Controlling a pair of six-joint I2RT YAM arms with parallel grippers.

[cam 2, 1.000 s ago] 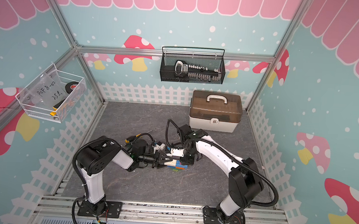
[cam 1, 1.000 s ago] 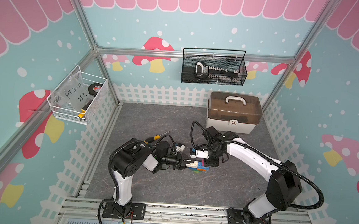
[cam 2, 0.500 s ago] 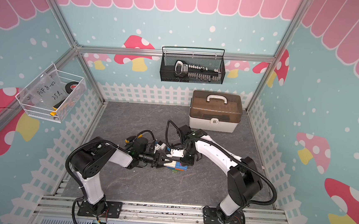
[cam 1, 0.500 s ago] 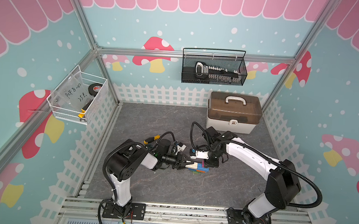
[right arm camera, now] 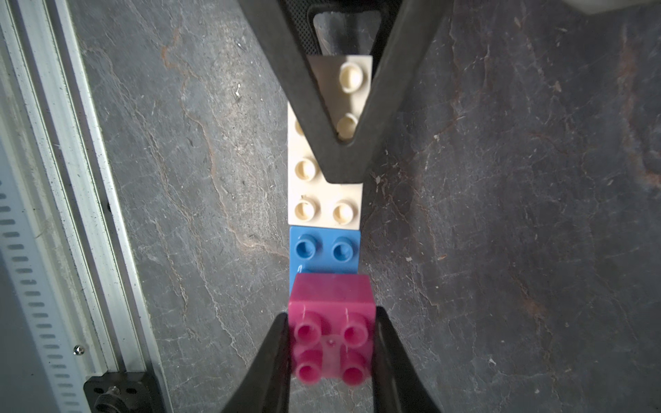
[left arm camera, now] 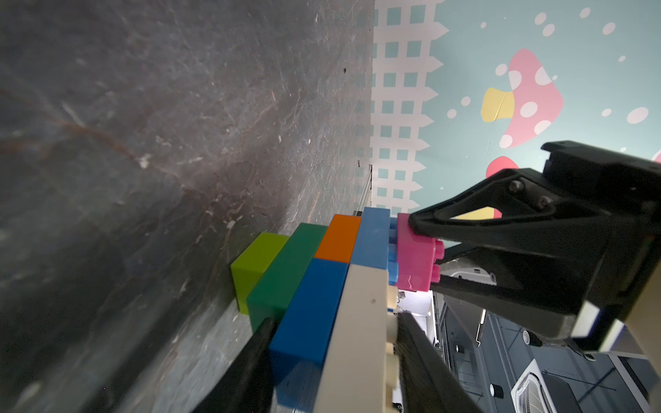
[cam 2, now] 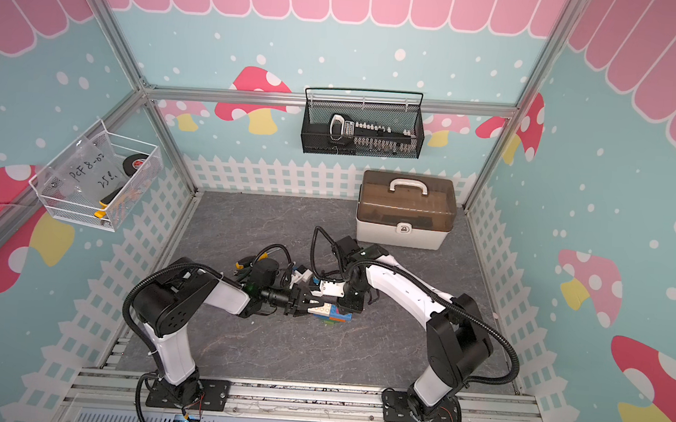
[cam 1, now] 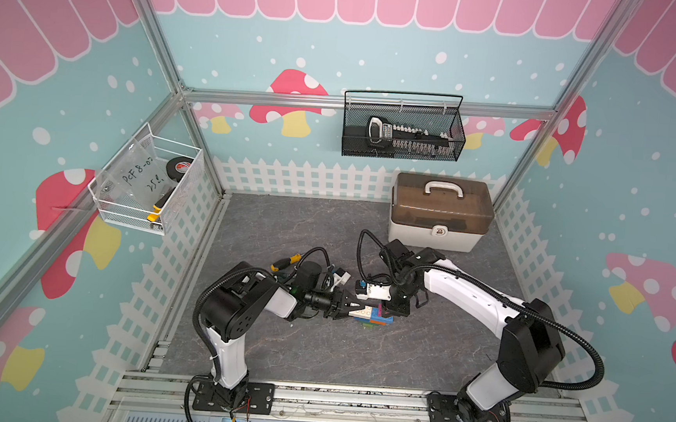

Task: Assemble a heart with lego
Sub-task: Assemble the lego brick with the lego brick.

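Observation:
The heart stands on the grey mat as a stepped stack of lego. In the left wrist view its layers are lime, dark green, orange and blue, then blue and white. My left gripper is half open around it, one finger low by the green and blue layers. The other finger lies on the white brick's studs. My right gripper is shut on the pink brick. That brick sits on the top blue brick, blue studs still showing between them.
A brown-lidded toolbox stands at the back right. A yellow-handled screwdriver lies behind my left arm. A black mesh basket hangs on the back wall. A white wire basket hangs on the left wall. The metal rail runs along the front.
My left arm's elbow has shifted slightly to the left. Both grippers and the bricks stay where they were.

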